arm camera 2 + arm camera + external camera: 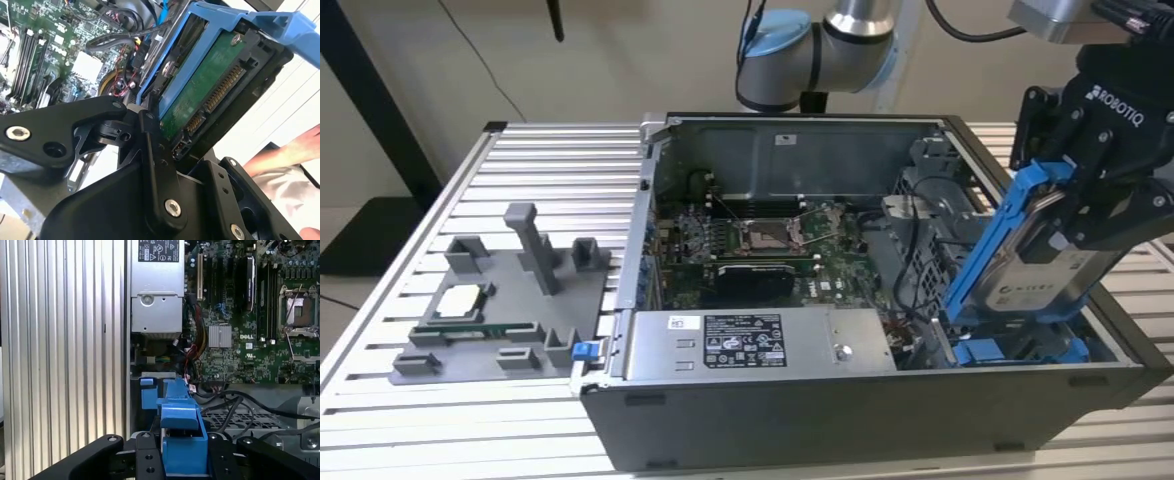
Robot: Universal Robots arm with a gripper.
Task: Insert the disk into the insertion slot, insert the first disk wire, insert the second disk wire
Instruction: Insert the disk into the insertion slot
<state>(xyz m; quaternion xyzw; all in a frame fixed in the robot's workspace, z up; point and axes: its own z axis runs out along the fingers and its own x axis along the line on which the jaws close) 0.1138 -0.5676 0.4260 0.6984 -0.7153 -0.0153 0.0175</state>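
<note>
**A:** Exterior view, go.

**B:** Open computer case (854, 420) on the slatted worktop (400, 420), toward the edge on the exterior view's right. The gripper (1074, 215) hangs over the case end on that same side, jaws clamped on the disk (1027, 285). The disk is steeply tilted, with its blue frame running up one edge. Its lower end is down inside the case beside the blue rails (1021, 352). Can't tell if it's seated.

**A:** Rest of that view?

**B:** A grey power supply box (747, 342) lies along the case's near wall, with the motherboard (761, 235) behind it. A grey parts tray (507, 300) sits on the worktop toward the edge on the exterior view's left, apart from the case.

**A:** Second wrist view.

**B:** This shows the disk (210, 95) from its green circuit-board side, with the connector row visible and the blue frame across its end. Black fingers (152, 150) press against its side. The motherboard (50, 55) is beyond. A person's arm (300, 145) is at the picture's edge, blurred.

**A:** First wrist view.

**B:** The disk (182, 440) is seen edge-on, blue frame showing, between two black fingers (145, 460) that both touch it. Beyond are the power supply box (156, 290) and the motherboard (250, 340). Worktop (65, 340) slats run alongside the case.
</note>
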